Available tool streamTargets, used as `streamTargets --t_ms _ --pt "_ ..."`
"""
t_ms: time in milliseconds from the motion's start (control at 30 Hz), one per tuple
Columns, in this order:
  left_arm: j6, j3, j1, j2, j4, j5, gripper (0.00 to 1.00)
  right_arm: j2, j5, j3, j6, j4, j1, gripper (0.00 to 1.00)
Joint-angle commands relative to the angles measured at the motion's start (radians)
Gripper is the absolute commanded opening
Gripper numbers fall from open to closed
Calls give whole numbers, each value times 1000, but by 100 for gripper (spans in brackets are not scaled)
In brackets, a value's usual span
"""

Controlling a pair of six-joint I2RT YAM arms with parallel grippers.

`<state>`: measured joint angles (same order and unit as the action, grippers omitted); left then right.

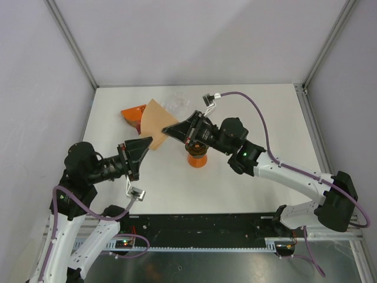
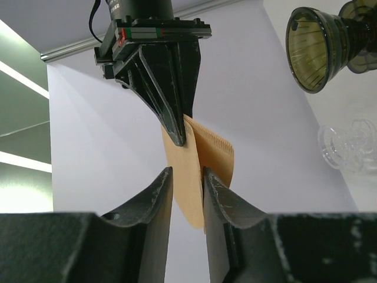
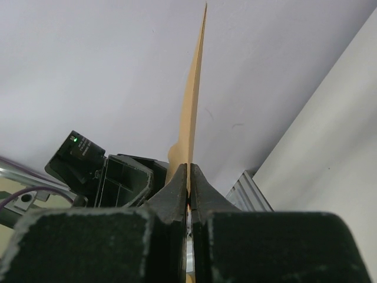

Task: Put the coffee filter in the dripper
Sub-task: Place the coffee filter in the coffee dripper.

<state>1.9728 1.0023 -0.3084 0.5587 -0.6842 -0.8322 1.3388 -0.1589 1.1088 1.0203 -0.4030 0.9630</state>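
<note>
The coffee filter (image 1: pixel 156 121) was held up off the desk (image 1: pixel 259 118), left of centre in the top view, caught between the two arms. The right end effector (image 1: pixel 172 131) was clenched on one edge of it; the right wrist view showed the tan paper running straight up the middle of the frame from tightly closed jaws. The left end effector (image 2: pixel 187 172) stood with its jaws partly parted on either side of the filter's other edge. Whether they were pressing the paper could not be told.

The filter looked very light and soft: thin paper with a crimped seam, folded flat, its two layers just beginning to separate in the centre of the left wrist view. It would likely crease or tear if pulled hard, and a firm pinch near the seam or the rim seemed the safest hold, with one layer drawn away to open the cone. The dripper (image 2: pixel 315 50), a dark ribbed funnel, sat in the upper right of the left wrist view, well apart from the filter.

The orange packet (image 1: pixel 134 113) behind the filter carried black letters, partly hidden by the filter.
</note>
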Motion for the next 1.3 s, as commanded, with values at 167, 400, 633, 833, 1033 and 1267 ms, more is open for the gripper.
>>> streamTargets --t_ms 167,400,633,833,1033,1267 --pt "52 -18 -9 43 56 -30 5 20 -51 4 -3 -27 -9 0" --pt "-94 55 -57 195 79 -26 0 24 -116 3 -17 17 -119 0" --pt "-169 76 -195 330 117 48 0 -51 -149 -16 -91 204 -215 3" --pt "-244 72 -303 418 198 105 0 -138 -183 -118 -92 268 -316 3" --pt "-339 82 -362 497 281 163 0 -186 -218 -197 -99 286 -399 6" --pt "-397 75 -405 552 330 203 0 -214 -254 -270 -100 277 -464 15"
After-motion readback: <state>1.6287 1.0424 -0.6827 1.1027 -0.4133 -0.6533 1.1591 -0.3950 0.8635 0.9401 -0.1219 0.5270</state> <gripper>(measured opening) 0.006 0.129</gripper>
